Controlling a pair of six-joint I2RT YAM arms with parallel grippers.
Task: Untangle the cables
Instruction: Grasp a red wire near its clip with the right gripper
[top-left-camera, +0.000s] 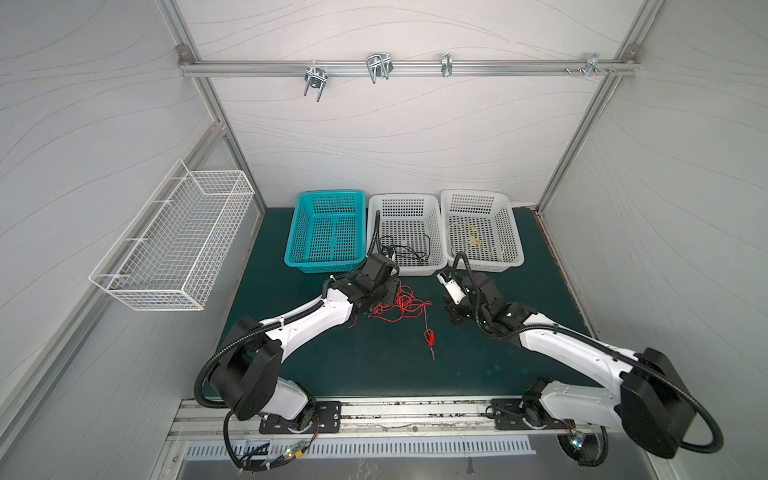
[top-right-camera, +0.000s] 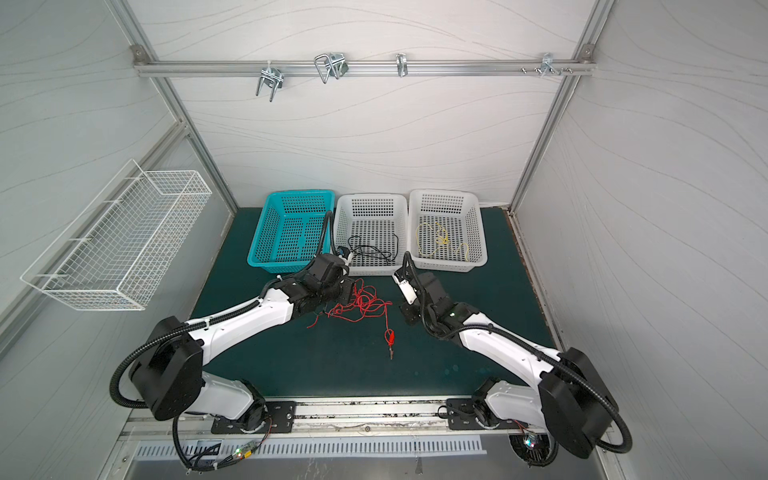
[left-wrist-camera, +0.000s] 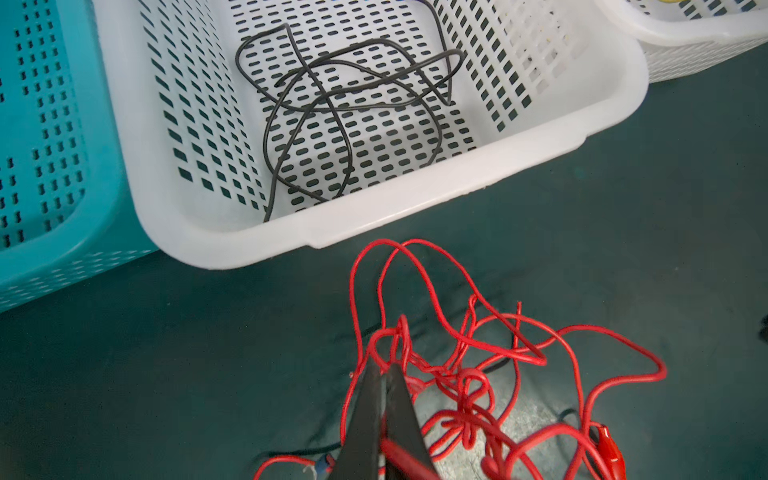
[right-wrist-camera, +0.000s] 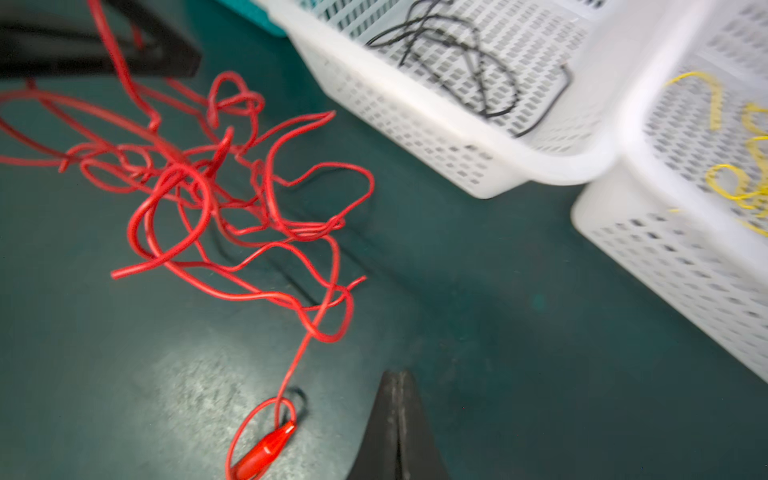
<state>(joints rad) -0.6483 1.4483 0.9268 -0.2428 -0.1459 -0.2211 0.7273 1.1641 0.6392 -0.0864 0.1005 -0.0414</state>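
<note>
In both top views the red cable (top-left-camera: 399, 305) lay as a loose tangle on the green worktop (top-left-camera: 519, 332) at mid-frame. It sat just below the white baskets (top-left-camera: 419, 268) holding the black cable (top-left-camera: 409, 249) and the yellow cable (top-left-camera: 473, 239). The left gripper (left-wrist-camera: 386, 372) was pinched closed on strands at the tangle's left edge. One lead ran out toward the lower right, ending in a red clip (top-left-camera: 428, 334). The right gripper (right-wrist-camera: 400, 378), closed and empty, sat right of the clip, so the right arm was nearer that free end.
</note>
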